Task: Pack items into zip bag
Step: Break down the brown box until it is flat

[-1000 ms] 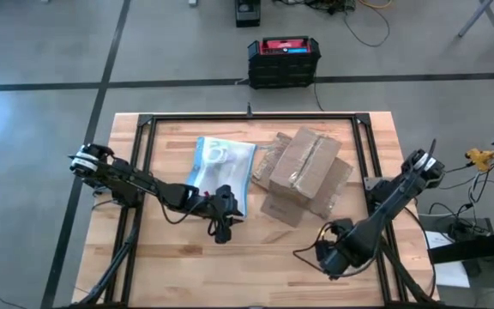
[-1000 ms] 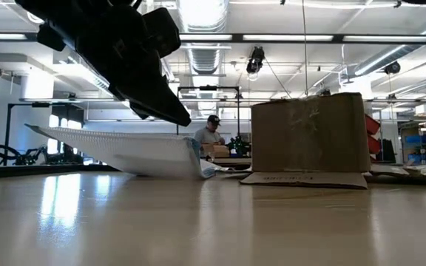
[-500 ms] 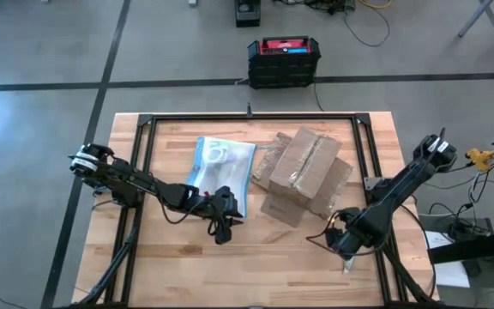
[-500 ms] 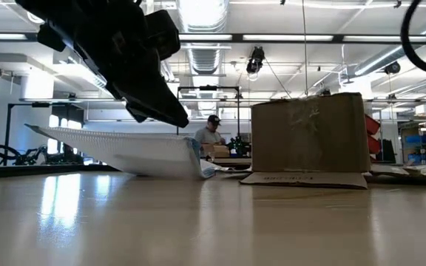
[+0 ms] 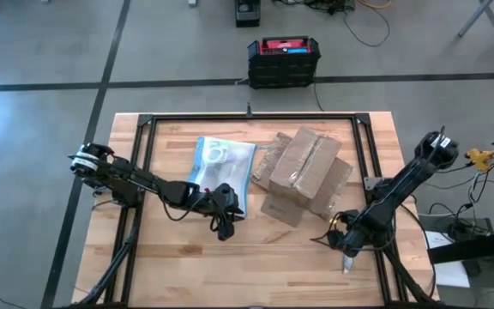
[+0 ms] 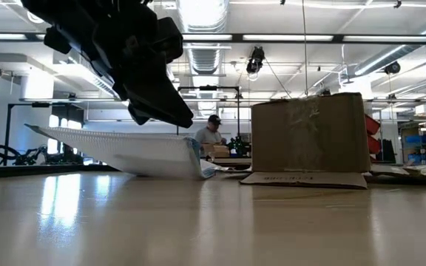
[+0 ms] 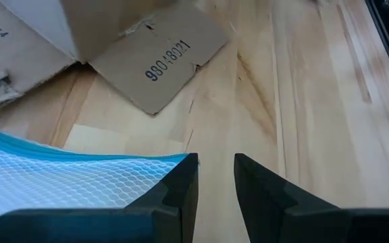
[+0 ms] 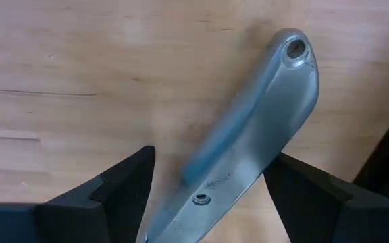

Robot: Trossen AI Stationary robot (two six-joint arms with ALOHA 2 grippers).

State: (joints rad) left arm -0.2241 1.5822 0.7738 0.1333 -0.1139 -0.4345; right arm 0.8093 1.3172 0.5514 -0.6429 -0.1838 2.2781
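The clear zip bag point(image 5: 223, 161) with its blue strip lies left of the brown box point(image 5: 303, 172), and a whitish ring-like item point(image 5: 218, 154) shows through it. In the low view the zip bag point(image 6: 124, 151) slopes, its right end down on the table. My left gripper point(image 7: 216, 162) hovers at the bag's near right corner, fingers a little apart with bare wood between them. The blue edge point(image 7: 80, 154) ends at one finger; whether it touches, I cannot tell. My right gripper point(image 8: 208, 162) points down, open wide, a finger on each side of a slim grey tool point(image 8: 248, 135) lying flat on the table.
The box stands on loose cardboard flaps point(image 7: 161, 64) right of the bag. A black frame rail point(image 5: 376, 197) runs along the table's right side, close to my right gripper point(image 5: 347, 247). Bare wood lies between the two grippers along the near edge.
My right gripper has come down and gone toward the table's right edge, ending over the grey tool with its fingers astride it. My left gripper has kept its place and rolled slightly. The bag has not moved.
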